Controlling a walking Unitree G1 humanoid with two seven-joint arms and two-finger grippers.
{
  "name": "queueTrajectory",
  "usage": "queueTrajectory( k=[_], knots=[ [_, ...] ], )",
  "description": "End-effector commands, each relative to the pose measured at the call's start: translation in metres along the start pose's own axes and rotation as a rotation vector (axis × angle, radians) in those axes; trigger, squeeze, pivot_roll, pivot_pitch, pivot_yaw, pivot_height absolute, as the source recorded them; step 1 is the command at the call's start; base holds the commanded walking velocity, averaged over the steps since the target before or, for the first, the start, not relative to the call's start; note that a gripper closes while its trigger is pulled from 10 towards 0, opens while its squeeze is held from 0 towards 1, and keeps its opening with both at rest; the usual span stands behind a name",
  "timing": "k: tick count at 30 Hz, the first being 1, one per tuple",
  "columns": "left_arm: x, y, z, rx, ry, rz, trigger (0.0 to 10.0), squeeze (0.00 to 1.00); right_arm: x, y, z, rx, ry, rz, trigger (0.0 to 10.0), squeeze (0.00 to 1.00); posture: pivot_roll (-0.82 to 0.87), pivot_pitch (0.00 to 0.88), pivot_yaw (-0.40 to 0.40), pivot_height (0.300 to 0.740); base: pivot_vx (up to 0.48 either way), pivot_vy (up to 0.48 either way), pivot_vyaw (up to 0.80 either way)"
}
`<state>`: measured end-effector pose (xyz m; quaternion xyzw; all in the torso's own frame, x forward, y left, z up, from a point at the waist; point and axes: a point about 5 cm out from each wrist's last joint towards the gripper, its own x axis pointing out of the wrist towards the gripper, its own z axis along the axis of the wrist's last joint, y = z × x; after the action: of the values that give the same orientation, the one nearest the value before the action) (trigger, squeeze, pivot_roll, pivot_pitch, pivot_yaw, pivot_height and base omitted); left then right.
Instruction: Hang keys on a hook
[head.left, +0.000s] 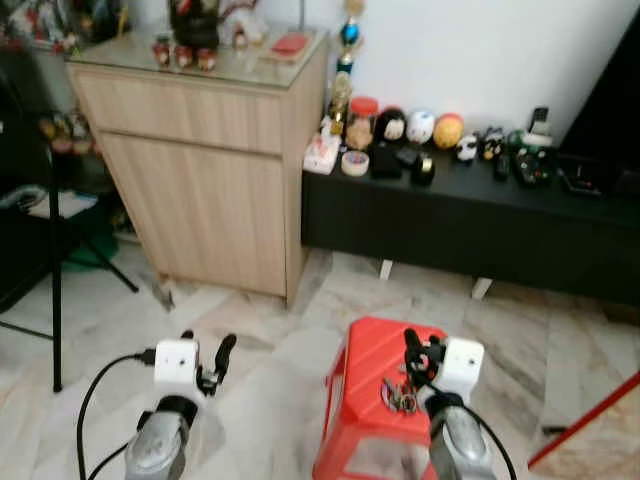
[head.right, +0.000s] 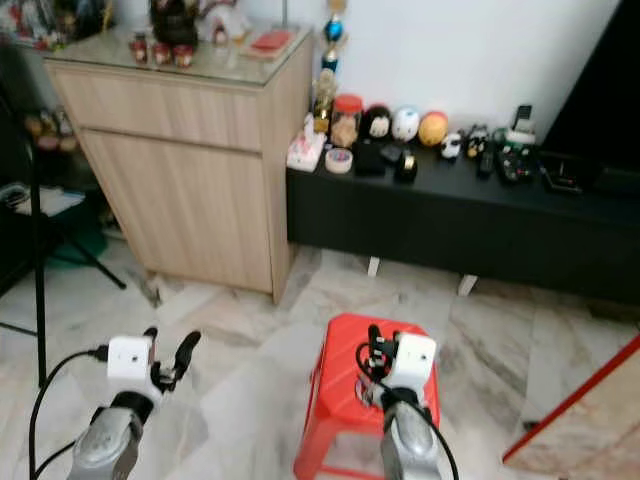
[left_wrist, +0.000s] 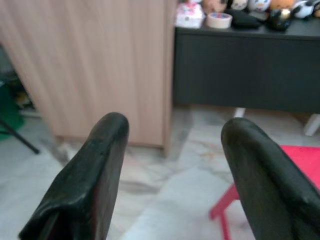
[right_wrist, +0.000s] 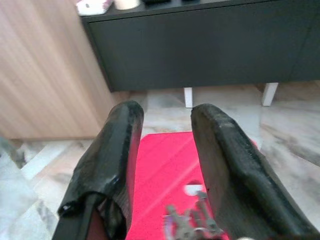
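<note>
A bunch of keys (head.left: 398, 396) lies on top of a red plastic stool (head.left: 365, 360) on the marble floor. My right gripper (head.left: 421, 349) hovers just above the stool, right behind the keys, open with nothing between its fingers. In the right wrist view the keys (right_wrist: 193, 223) lie low between the two black fingers (right_wrist: 112, 155) on the red stool top (right_wrist: 165, 165). My left gripper (head.left: 208, 348) is held over the bare floor to the left of the stool, open and empty. Its fingers (left_wrist: 95, 170) point toward the cabinet.
A wooden cabinet (head.left: 205, 160) stands ahead on the left. A low black bench (head.left: 470, 225) with several trinkets runs along the white wall. Black stand legs (head.left: 56, 290) are at far left. A red bar (head.left: 585, 425) slants at lower right.
</note>
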<state>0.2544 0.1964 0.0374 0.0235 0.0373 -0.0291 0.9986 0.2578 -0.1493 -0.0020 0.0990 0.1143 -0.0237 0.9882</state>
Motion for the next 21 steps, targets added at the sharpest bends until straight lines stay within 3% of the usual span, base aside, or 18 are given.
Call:
queueTrajectory(
  k=[1,21],
  knots=[
    [-0.0001,-0.0042,-0.0010,0.004,0.008,-0.017,10.0,0.00,0.0011,-0.0037,0.0028,0.001,-0.009,-0.016,10.0,0.00,0.02,0.000,-0.064,0.740,0.262,0.000,0.00],
    [0.0010,-0.0031,-0.0001,0.005,0.006,-0.007,10.0,0.00,0.0014,-0.0030,0.0022,0.010,-0.003,-0.013,10.0,0.00,0.02,0.000,-0.066,0.740,0.239,0.000,0.00]
  ],
)
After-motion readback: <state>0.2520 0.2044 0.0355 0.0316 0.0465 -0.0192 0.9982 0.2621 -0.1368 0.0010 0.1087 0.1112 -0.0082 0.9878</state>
